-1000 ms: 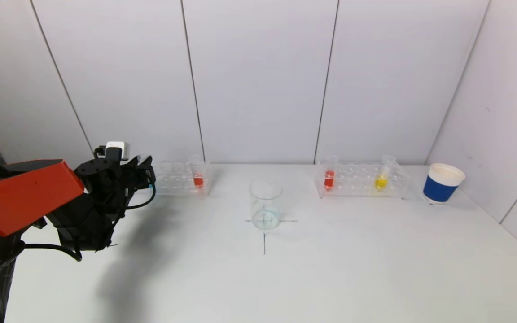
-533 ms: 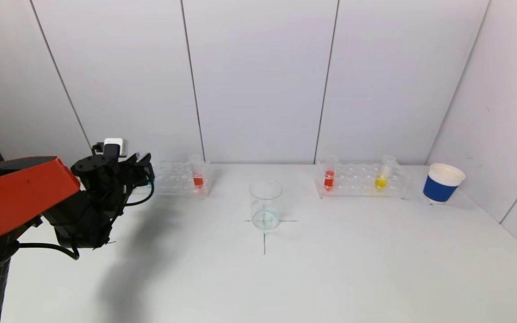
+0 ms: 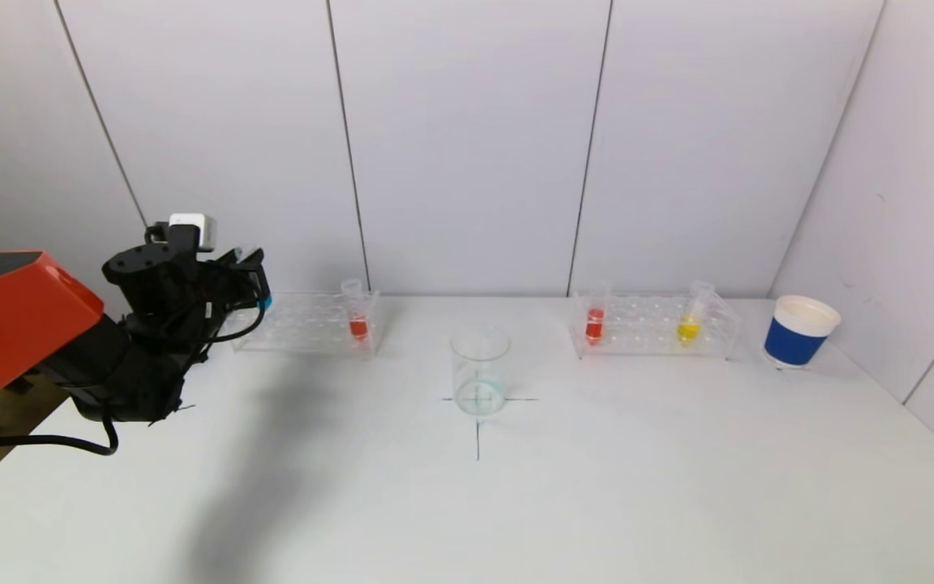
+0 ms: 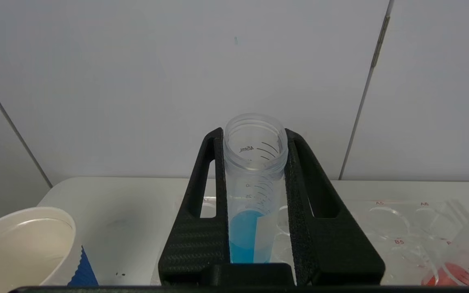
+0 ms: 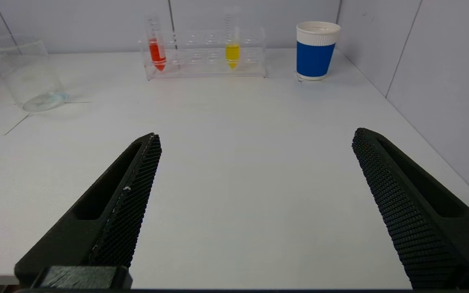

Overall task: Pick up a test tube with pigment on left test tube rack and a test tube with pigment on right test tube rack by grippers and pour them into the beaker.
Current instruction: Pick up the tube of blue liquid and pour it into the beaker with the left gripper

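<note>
Head view: left gripper point(image 3: 252, 272) lifted higher than a second before, above the left rack point(image 3: 305, 323), beaker point(image 3: 480, 370) waiting mid-table. Left wrist view: pinched upright on the blue tube point(image 4: 254, 191), avoiding spills. Right wrist view: right gripper point(image 5: 255, 203) spread wide, parked near.

From the head, the blue-pigment tube point(image 3: 263, 302) at the left rack's point(image 3: 305, 331) nine o'clock end is mostly hidden behind the left gripper point(image 3: 252, 276), the right gripper is out of frame, and the beaker's point(image 3: 480, 369) contents are too faint to tell.
</note>
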